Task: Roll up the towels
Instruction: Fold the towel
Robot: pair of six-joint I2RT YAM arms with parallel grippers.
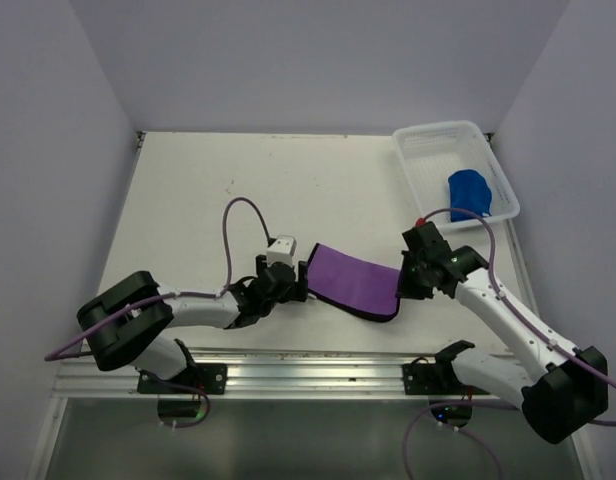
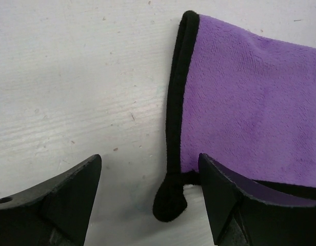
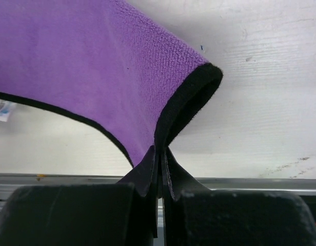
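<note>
The purple towel [image 1: 353,282] with black edging lies folded on the white table between my two grippers. In the right wrist view, my right gripper [image 3: 162,152] is shut on the black hem of the purple towel [image 3: 96,66], lifting that end; a small white tag [image 3: 1,109] shows at the far left. My left gripper [image 2: 149,159] stands open at the other end of the towel [image 2: 250,102], with its curled black corner [image 2: 170,202] on the table between the fingers, touching neither. The blue towel [image 1: 468,190] lies bunched in the white mesh basket [image 1: 428,135].
The basket stands at the back right corner of the table [image 1: 208,190]. A metal rail [image 1: 308,375] runs along the near edge, by the arm bases. Pale walls close in the left, back and right sides.
</note>
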